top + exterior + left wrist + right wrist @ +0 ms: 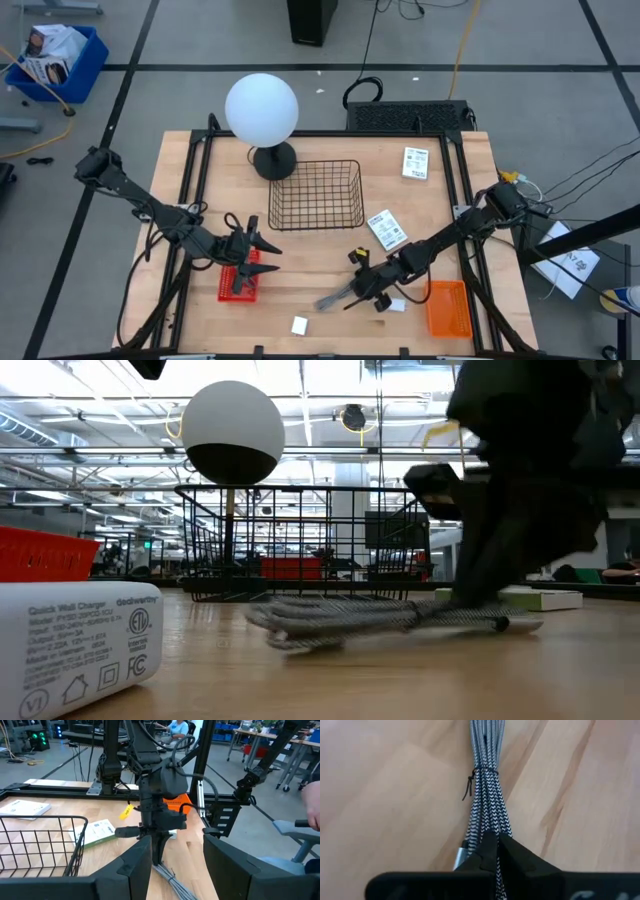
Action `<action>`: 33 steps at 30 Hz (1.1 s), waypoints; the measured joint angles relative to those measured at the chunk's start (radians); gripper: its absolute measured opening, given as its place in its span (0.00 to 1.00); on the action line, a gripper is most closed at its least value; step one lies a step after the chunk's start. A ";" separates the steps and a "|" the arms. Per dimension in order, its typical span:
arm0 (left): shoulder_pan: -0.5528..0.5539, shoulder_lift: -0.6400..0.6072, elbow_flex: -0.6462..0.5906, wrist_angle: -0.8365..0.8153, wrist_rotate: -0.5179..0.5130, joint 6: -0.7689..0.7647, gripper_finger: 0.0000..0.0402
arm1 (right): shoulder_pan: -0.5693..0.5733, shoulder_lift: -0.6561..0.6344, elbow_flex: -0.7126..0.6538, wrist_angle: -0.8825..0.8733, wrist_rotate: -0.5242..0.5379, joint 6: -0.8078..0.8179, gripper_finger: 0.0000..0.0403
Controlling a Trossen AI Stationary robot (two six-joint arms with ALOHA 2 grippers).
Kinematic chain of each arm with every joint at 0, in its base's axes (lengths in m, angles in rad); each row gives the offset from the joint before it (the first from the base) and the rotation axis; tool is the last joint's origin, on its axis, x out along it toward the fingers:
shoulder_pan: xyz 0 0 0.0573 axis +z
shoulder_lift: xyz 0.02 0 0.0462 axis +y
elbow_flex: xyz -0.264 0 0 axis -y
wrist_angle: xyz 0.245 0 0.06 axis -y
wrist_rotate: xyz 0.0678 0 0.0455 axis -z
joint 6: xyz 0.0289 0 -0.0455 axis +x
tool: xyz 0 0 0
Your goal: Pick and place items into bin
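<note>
Right gripper [372, 290] is down at the table near the front edge, its fingers pressed together on a bundled braided cable [487, 805]; the right wrist view shows the grey-and-white braid pinched between the two dark fingertips, with a thin black tie around the bundle further along. From above the cable [335, 297] lies flat on the wood, running out toward the left from the gripper. In the low view it [340, 618] rests on the table surface, with no visible gap beneath it. Left gripper [258, 242] hovers over the red tray [238, 282] at the front left, its fingers spread, nothing between them. The wire basket [318, 194] sits at the table's middle, just beside the white globe lamp [261, 108], and looks empty. One white printed packet [386, 229] lies between the basket and the right arm; a second packet [415, 162] lies well apart near the back right. A small white charger block [299, 325] sits near the front edge, left of the cable. Another small white piece [396, 305] lies just beside the right gripper. An orange tray [447, 307] sits at the front right.
</note>
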 joint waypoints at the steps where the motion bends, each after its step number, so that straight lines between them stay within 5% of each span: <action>1: 0.000 0.000 0.000 -0.001 0.000 0.000 0.46 | 0.000 -0.004 0.000 0.014 0.003 0.001 0.00; 9: 0.000 0.000 0.000 -0.018 0.000 -0.003 0.46 | 0.006 -0.080 0.000 0.059 0.058 0.042 0.00; 22: -0.002 0.001 0.000 -0.024 0.024 -0.030 0.46 | 0.063 -0.232 0.001 0.062 0.330 0.216 0.00; 26: 0.009 0.001 0.000 -0.010 0.010 -0.044 0.46 | 0.074 -0.252 0.002 0.111 0.442 0.202 0.00; 33: 0.026 0.046 0.000 0.016 0.007 -0.070 0.46 | 0.061 -0.251 0.002 0.266 0.472 0.086 0.00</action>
